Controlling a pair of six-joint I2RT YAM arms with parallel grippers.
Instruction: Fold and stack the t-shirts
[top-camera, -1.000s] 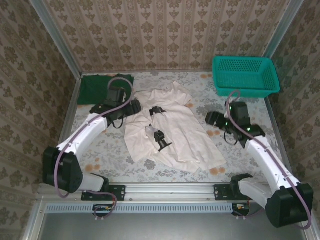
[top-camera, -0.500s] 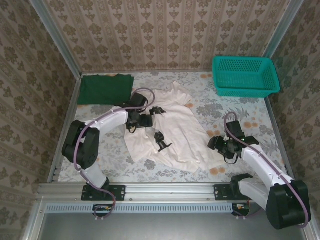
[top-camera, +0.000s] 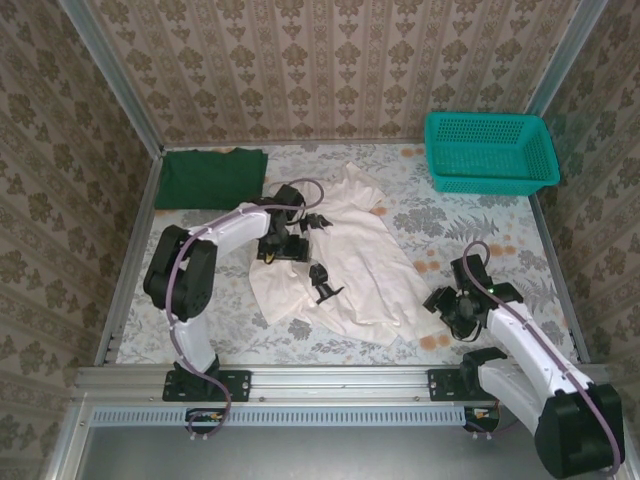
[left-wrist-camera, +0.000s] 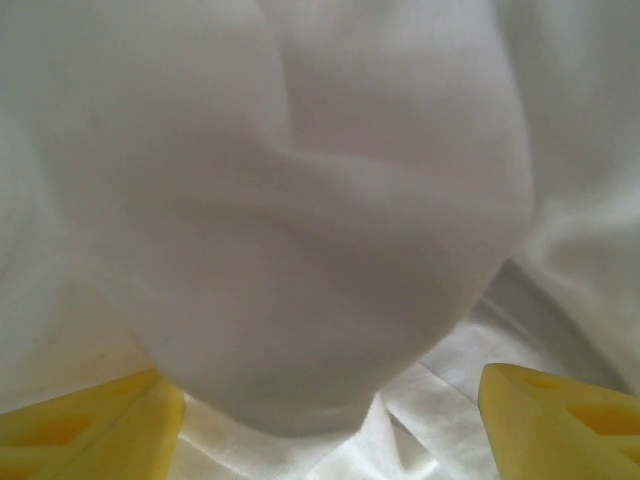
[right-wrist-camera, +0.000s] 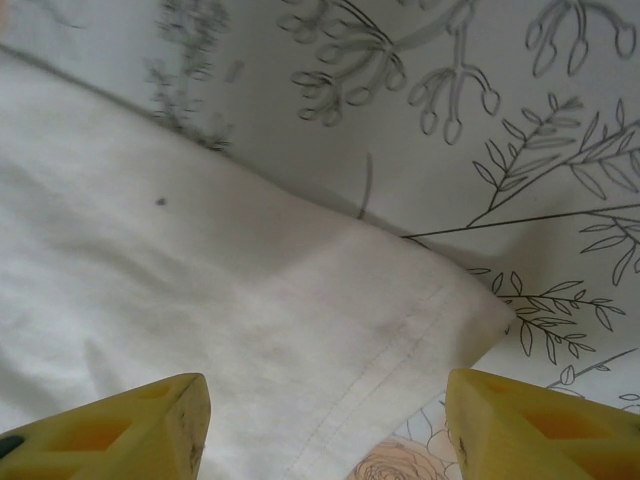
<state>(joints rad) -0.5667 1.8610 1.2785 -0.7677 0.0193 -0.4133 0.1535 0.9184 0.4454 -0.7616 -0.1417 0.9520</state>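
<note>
Shirt (top-camera: 345, 265) corner btwn spread R tool (top-camera: 438, 300) tips, L tool (top-camera: 284, 246) spread on it

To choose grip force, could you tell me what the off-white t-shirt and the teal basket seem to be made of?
The off-white t-shirt looks like soft, matte cloth, possibly cotton: it wrinkles and shows a stitched hem. The teal basket looks like rigid plastic: its walls are an even moulded mesh.

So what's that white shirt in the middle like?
The off-white t-shirt is soft cloth, short-sleeved, lying rumpled mid-table with dark marks near its middle. Open jaws of the left arm sit over a raised fold near its far left; open jaws of the right arm straddle its stitched near-right hem corner, flat on the flowered tablecloth.
</note>
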